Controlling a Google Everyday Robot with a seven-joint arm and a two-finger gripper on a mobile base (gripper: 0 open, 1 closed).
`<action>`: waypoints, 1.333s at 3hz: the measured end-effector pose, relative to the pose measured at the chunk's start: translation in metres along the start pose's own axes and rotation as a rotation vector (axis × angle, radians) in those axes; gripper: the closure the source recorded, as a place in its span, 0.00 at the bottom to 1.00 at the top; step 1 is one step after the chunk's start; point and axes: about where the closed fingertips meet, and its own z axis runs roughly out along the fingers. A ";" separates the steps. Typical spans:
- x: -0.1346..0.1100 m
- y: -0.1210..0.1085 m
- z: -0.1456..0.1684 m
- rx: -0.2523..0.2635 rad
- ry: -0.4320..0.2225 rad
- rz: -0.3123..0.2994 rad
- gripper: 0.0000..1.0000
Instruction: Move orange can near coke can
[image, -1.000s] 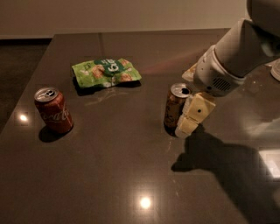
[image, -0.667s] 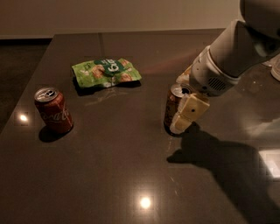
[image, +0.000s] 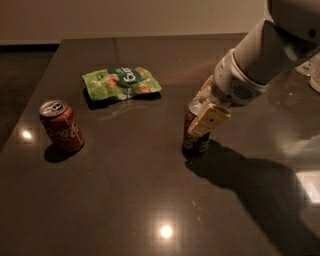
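**Jaws close in on the orange can**

Compared with 1 second ago, the jaws have slid left from the right flank of the orange-brown drink can with the silver top (image: 195, 137) and now straddle its upper part, 1 yellow pad in front and 1 behind. Whether they actually clamp the orange can cannot be told. The can stands upright right of the table's centre, well apart from the red Coca-Cola drink can (image: 62, 131), which is unmoved near the left edge. The crumpled green snack bag (image: 121, 82) also lies where it did, farther back.

The dark, glossy tabletop (image: 125, 200) mirrors 2 ceiling lights; a pale wall (image: 150, 17) runs behind it.

The white arm (image: 260, 55) reaches down from the upper right, wrist tilted left towards the orange can.
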 end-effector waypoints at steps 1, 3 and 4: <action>-0.028 0.009 -0.005 -0.018 -0.045 -0.051 0.87; -0.110 0.046 -0.001 -0.099 -0.135 -0.191 1.00; -0.142 0.060 0.028 -0.171 -0.134 -0.265 1.00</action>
